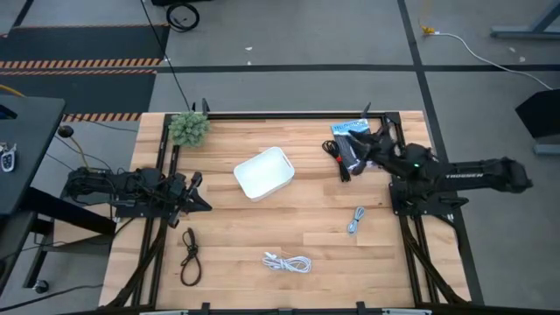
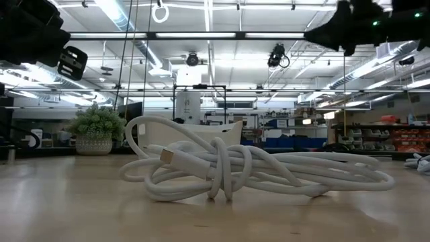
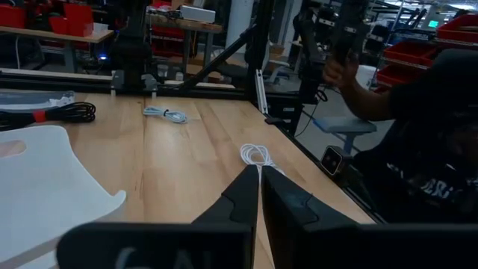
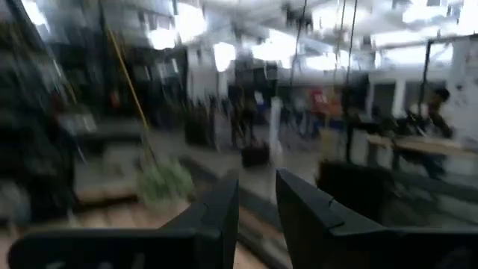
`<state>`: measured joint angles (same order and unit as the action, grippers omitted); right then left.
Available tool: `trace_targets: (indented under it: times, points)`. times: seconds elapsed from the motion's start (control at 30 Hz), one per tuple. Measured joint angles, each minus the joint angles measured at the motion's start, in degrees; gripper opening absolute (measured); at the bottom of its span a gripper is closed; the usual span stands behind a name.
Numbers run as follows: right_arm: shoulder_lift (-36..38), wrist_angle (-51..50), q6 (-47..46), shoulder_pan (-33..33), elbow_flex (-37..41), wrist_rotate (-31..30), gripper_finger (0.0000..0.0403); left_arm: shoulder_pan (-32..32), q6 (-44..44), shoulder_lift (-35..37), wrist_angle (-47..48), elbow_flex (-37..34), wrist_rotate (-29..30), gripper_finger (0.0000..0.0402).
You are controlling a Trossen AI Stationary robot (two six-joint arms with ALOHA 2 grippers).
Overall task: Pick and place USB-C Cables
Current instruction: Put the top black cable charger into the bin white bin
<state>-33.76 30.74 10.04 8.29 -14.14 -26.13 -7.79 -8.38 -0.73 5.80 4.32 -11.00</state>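
Note:
Several cables lie loose on the wooden table. The white cable (image 1: pixel 289 262) (image 2: pixel 255 168) (image 3: pixel 258 155) is near the near edge. The grey-blue cable (image 1: pixel 355 219) (image 3: pixel 166 113) lies toward the right. The dark brown-black cable (image 1: pixel 190 255) is at the near left. The black cable with a red tie (image 1: pixel 341 163) (image 3: pixel 52 113) lies at the far right. My right gripper (image 1: pixel 348 154) (image 4: pixel 258 202) hovers over the blue-and-black packet beside that black cable, raised and open, with nothing between its fingers. My left gripper (image 1: pixel 198 198) (image 3: pixel 260 196) waits at the table's left side, shut and empty.
A white square container (image 1: pixel 262 172) (image 3: pixel 45 187) stands mid-table. A small potted plant (image 1: pixel 188 129) (image 2: pixel 97 131) sits at the far left corner. A flat blue-and-black packet (image 1: pixel 350 129) lies at the far right. A person (image 3: pixel 418 134) sits beyond the table's near edge.

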Motion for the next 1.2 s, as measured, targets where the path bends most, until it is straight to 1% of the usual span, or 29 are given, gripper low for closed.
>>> trace_targets:
  times: [0.1,0.2,0.33,0.47,0.53,0.6,0.7,0.87,1.07,1.2]
  points:
    - [-3.87,-6.39,-1.36,0.41,-2.72,0.22,0.0096,-0.01,0.00,0.00,-0.01,0.00,0.00,0.0025]
    - [-7.99,-13.45,-6.64,0.42,-6.03,0.39,0.0096,0.00,0.00,0.00,-0.04,0.00,0.00,0.0025]
    - [-14.40,-31.03,-14.09,0.47,-13.01,0.08,0.0096,0.00,0.00,0.00,-0.01,0.00,-0.01,0.0025]
    - [-22.84,-48.32,-24.59,1.99,-20.78,-1.77,0.0096,0.00,0.00,0.00,-0.02,0.00,0.00,0.0025]
    - [-26.96,-53.91,-25.52,3.00,-23.54,-2.05,0.0096,-0.02,0.00,0.00,-0.02,0.00,0.00,0.0025]
    - [-30.56,-55.87,-23.27,3.90,-24.72,-3.15,0.0097,0.00,0.00,0.00,0.00,0.00,0.00,0.0025]
    - [-34.73,-55.58,-20.56,5.46,-24.91,-3.56,0.0105,0.00,-0.01,0.01,0.00,0.00,-0.01,0.0025]
    - [-39.74,-55.12,-20.32,9.41,-24.91,1.72,0.0136,0.00,0.00,0.00,-0.02,0.00,-0.02,0.0025]
    - [-43.47,-54.99,-22.25,14.53,-24.91,9.67,0.0180,0.00,-0.01,0.00,-0.02,0.00,0.00,0.0025]
    - [-45.49,-55.00,-23.56,16.27,-24.91,10.19,0.0199,-0.02,0.00,0.00,0.00,0.00,0.00,0.0025]
